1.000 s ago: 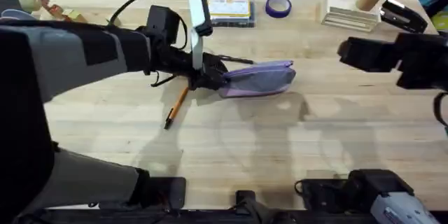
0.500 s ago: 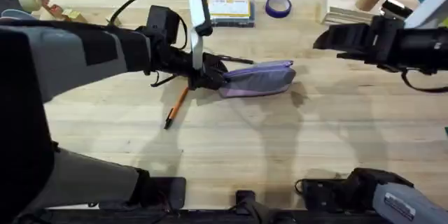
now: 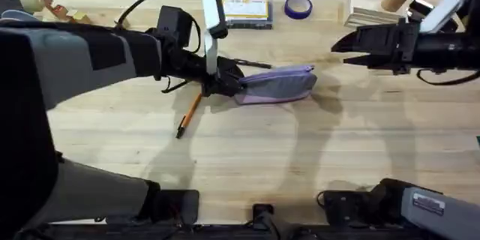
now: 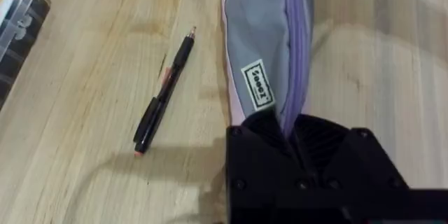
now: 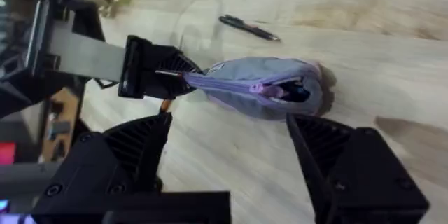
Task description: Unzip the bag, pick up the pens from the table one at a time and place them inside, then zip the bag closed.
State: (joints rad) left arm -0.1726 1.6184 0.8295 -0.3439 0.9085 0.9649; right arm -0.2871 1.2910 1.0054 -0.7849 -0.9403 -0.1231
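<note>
My left gripper (image 3: 223, 82) is clamped on the near end of the lavender-and-grey pencil pouch (image 3: 276, 85), pinning it to the butcher-block table (image 3: 247, 157); in the left wrist view the pouch (image 4: 262, 49) runs straight out from between my black fingers, zipper seam uppermost. My right gripper (image 3: 346, 45) hangs above the table beyond the pouch's far end, jaws spread wide and empty; its wrist camera looks down at the pouch (image 5: 255, 87), where the zipper pull (image 5: 257, 87) sits partway along and the far end seems to gape a little, though I cannot tell how far the zip is open. The black pen (image 4: 162, 96) lies just beside the pouch on the table; the orange pen (image 3: 189, 115) lies on the side nearer my bases, its upper end hidden under my left arm. To do this well, I judge I should keep the left grip firm as an anchor; bring the right fingers down squarely on the small pull; draw along the seam, not upward, so the fabric stays taut and does not bunch.
</note>
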